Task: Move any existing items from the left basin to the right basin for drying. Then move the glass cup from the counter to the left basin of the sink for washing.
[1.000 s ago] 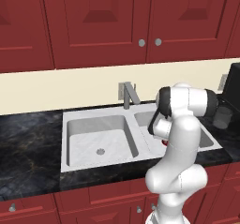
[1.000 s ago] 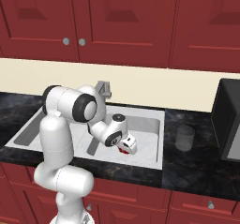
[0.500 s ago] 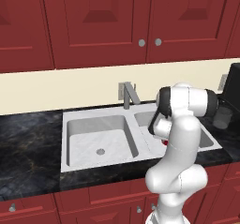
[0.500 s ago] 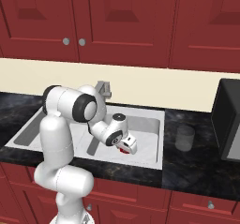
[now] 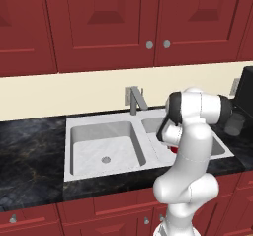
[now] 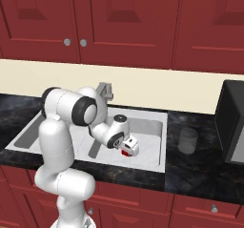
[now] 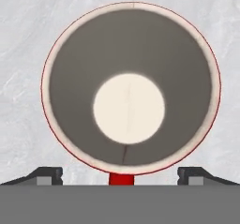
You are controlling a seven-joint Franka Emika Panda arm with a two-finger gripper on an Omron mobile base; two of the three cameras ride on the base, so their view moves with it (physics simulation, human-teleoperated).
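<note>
The red cup [image 7: 130, 89] stands upright on the white floor of the right basin [image 6: 150, 135], seen from straight above with its pale inside showing. My gripper [image 7: 121, 175] hangs just over it, open, with one dark fingertip [image 7: 44, 175] on each side of the cup and apart from its wall. From the right base view the gripper [image 6: 129, 148] sits low in the basin with the red cup [image 6: 125, 152] under it. The left basin [image 5: 94, 143] shows its small drain. The glass cup [image 6: 188, 140] stands on the black counter [image 6: 200, 172] right of the sink.
A grey faucet [image 5: 134, 99] rises at the sink's back middle. A black appliance [image 6: 232, 122] stands on the counter just right of the glass cup. Red cabinets hang above, and more black counter [image 5: 29, 156] lies left of the sink.
The jaws are still wide open over the red cup, which stays on the right basin's floor. The arm has hardly moved.
</note>
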